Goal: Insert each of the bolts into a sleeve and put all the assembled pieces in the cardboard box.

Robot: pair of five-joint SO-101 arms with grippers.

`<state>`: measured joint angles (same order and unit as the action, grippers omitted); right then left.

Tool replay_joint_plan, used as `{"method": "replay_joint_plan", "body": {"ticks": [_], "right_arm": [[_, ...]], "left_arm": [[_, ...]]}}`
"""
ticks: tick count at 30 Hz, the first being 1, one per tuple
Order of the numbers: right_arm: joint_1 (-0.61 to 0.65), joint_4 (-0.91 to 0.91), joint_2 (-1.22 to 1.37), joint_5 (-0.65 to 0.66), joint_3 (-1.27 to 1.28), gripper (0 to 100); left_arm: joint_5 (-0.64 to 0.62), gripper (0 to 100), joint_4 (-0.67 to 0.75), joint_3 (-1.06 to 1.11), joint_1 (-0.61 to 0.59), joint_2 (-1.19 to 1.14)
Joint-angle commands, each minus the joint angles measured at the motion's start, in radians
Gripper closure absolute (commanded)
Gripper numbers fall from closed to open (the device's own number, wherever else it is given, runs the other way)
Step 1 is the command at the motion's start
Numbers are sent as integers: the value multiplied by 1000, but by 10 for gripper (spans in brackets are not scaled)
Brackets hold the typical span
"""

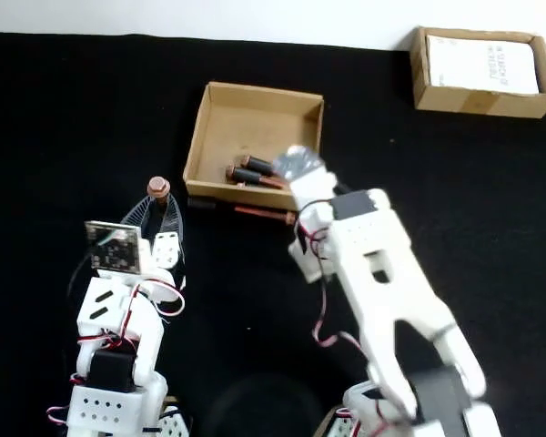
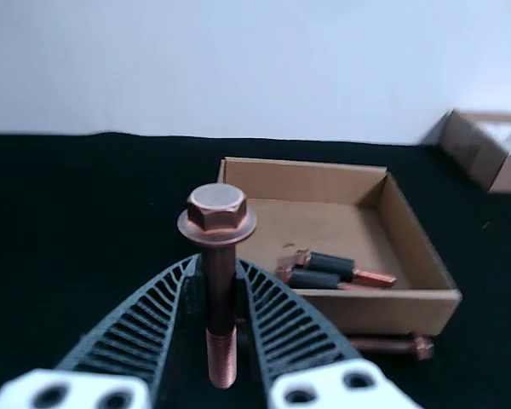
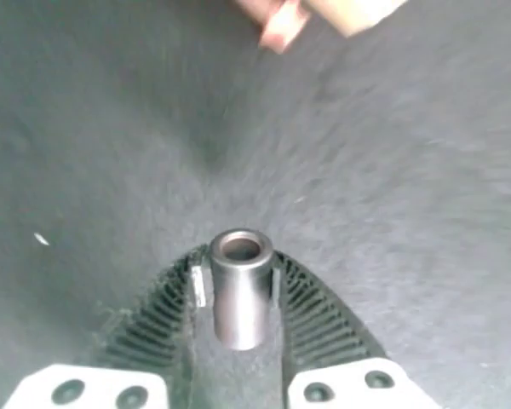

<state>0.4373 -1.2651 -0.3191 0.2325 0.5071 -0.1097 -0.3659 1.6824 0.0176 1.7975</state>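
Bolt [image 2: 217, 217] and sleeve [image 3: 238, 290] are held apart, one in each arm, which is judged to suit the joining step. The left gripper [image 2: 220, 264] is closed on the bolt's shank, with the head kept upright and clear above the fingertips and the threaded end left free below. The right gripper [image 3: 237, 264] is clamped round the sleeve's body, so that its open bore is left uncovered for the shank to be entered.

The cardboard box [image 1: 255, 127] is set between and beyond the two arms, where it can be reached by either. Two assembled pieces [image 1: 252, 174] are seen lying side by side against its near wall. A further copper piece [image 1: 255, 212] lies on the black table [image 1: 73, 118] just outside that wall; whether a sleeve is fitted on it cannot be told for certain.

In the high view the right gripper and its sleeve are covered by the arm's own wrist. At the edge of the right wrist view a pale, blurred shape [image 3: 324, 13] is cut off and cannot be identified. A second box [image 1: 484, 100] with white paper in it is set well apart, at the far corner.
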Motion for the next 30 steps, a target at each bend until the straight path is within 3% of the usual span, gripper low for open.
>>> {"method": "replay_joint_plan", "body": {"ticks": [1, 6, 15, 21, 26, 30], "right_arm": [[56, -41, -226, -57, -24, 991], [101, -7, -489, -120, 183, 991], [102, 288, -1119, -114, 691, 991], [79, 294, -1501, -114, 845, 991], [22, 297, -1491, -114, 857, 991], [19, 300, -1483, -114, 858, 991]], "left_arm": [[-94, 992, -21, -1, -2, 10], [-121, 992, -34, -51, 65, 8], [-124, 992, -166, -151, 182, 7], [-121, 992, -203, -203, 246, 7], [-121, 992, -216, -234, 252, -7], [-124, 992, -213, -372, 311, -156]]}}
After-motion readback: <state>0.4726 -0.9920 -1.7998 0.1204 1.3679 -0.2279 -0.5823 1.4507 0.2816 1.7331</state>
